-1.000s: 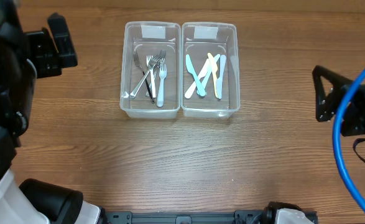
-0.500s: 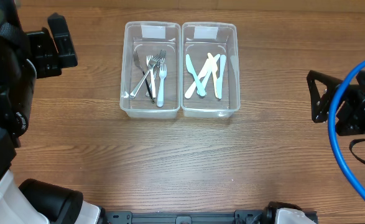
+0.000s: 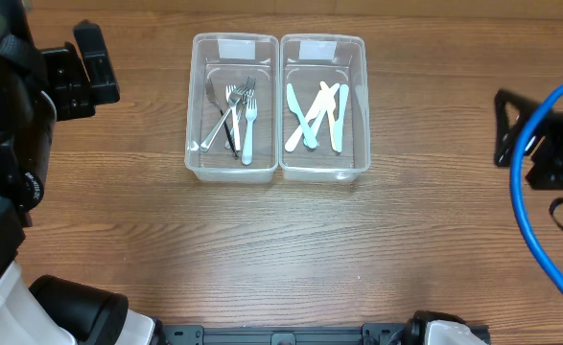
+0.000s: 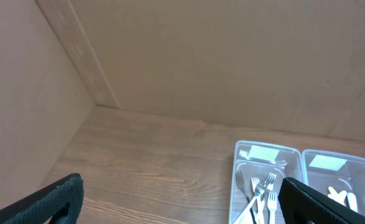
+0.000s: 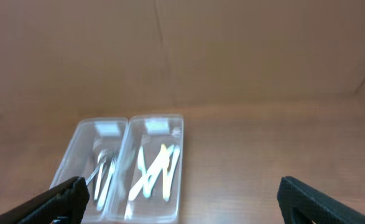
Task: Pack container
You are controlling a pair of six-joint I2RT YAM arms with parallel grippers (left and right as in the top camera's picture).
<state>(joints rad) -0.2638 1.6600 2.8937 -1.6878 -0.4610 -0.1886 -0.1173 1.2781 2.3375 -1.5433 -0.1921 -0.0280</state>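
Table (image 3: 281, 259): bare wood where we see it.
Left gripper (image 4: 181, 200): jaws wide apart, empty, by the table's left edge.
Right gripper (image 5: 182, 196): jaws wide apart, empty, by the right edge.
Left tub (image 3: 231, 173): clear, far middle, forks (image 3: 246, 120) inside.
Right tub (image 3: 324, 174): clear, touching it, pale knives (image 3: 337, 120) inside.

We look across a pale wood-grain surface (image 3: 291, 259), evenly lit with a soft sheen. A plain tan back panel (image 4: 232, 56) meets a side panel (image 4: 20, 87) at a corner, and a faint vertical seam (image 5: 162, 43) crosses the backdrop.
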